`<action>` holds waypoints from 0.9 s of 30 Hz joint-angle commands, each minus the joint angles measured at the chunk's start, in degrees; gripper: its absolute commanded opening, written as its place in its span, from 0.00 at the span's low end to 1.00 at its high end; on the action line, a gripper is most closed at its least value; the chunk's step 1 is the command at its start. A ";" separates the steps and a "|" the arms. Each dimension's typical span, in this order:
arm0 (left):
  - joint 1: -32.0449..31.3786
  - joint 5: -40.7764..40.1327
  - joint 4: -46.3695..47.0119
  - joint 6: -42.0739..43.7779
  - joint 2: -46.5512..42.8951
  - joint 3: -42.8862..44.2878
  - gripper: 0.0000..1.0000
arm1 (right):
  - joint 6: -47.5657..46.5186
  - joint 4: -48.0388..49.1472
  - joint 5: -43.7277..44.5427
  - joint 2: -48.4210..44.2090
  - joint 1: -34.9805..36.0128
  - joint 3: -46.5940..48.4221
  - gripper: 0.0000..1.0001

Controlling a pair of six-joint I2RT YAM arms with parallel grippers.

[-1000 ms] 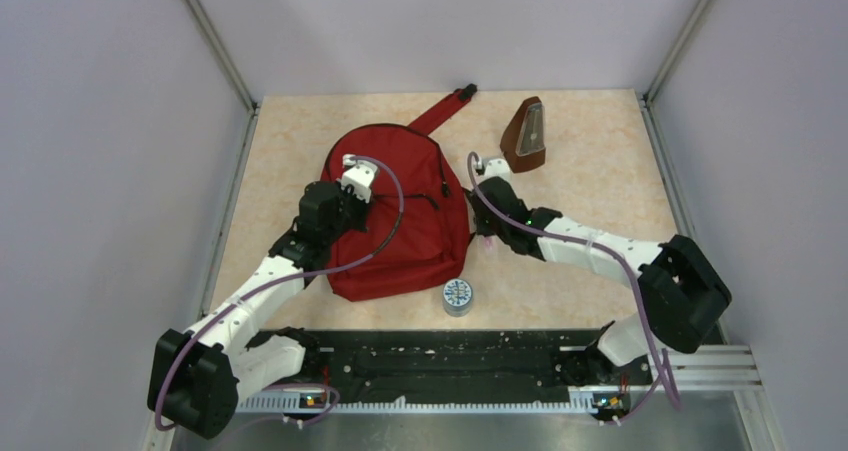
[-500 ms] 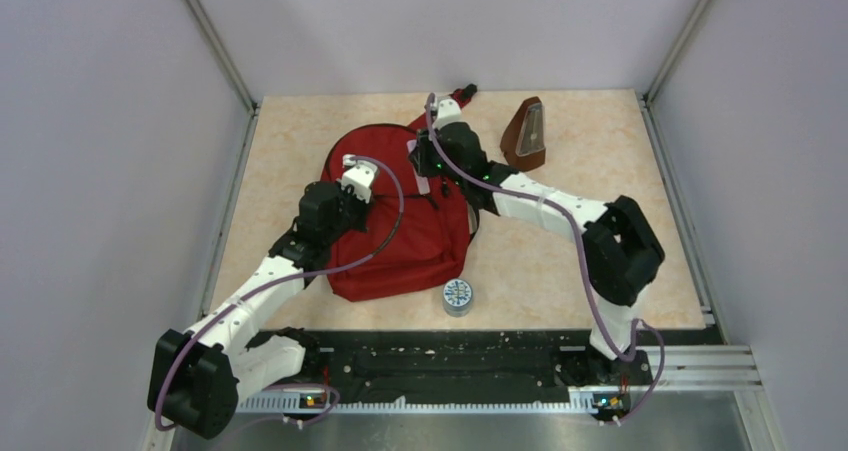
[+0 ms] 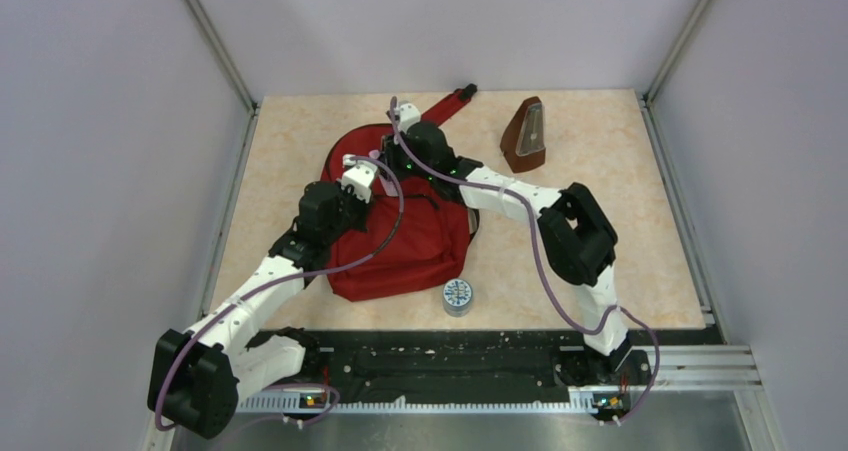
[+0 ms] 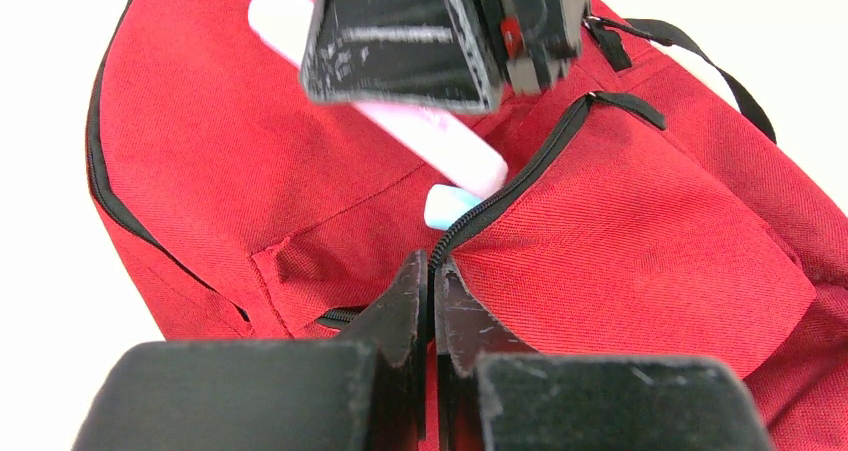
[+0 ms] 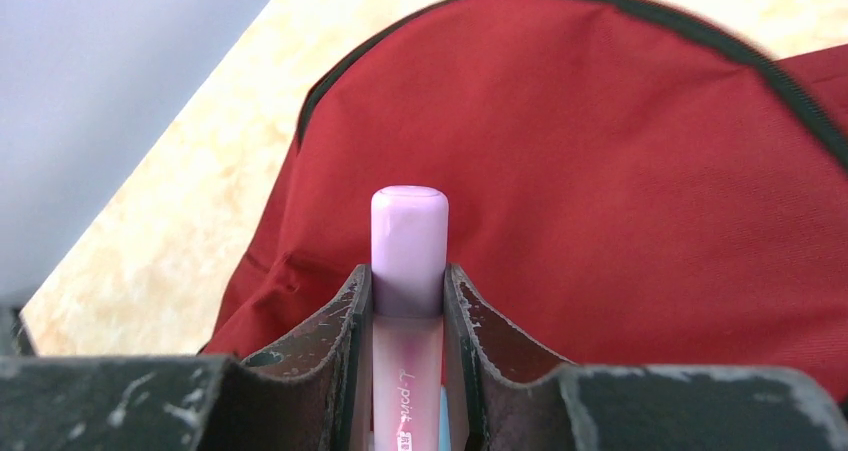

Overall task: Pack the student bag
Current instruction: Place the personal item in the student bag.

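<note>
- Since a second ago my right arm has swung in from beside the bag's right edge to above its upper part; the left arm and everything on the counter (image 3: 600, 201) have kept their places.
- My left pincer (image 4: 432, 276) is closed, its tips pinched together on the black zipper edge of the pocket opening.
- That opening belongs to the student bag (image 3: 420, 241), which lies flat on the counter, left of centre, with one strap trailing toward the back wall.
- My right pincer (image 5: 408, 283) grips a pink pen (image 5: 409, 226) with a lilac cap. The pen sticks out past the fingertips, over the red fabric and just beyond the left pincer.
- A small round tin (image 3: 457, 297) sits just in front of the bag's near right corner.
- A brown metronome (image 3: 526, 136) stands upright at the back, right of the bag.
</note>
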 commanded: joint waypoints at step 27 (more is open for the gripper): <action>0.23 0.57 3.45 0.40 -0.82 0.17 0.00 | -19.75 -19.72 -35.33 -4.74 -4.23 -2.06 0.47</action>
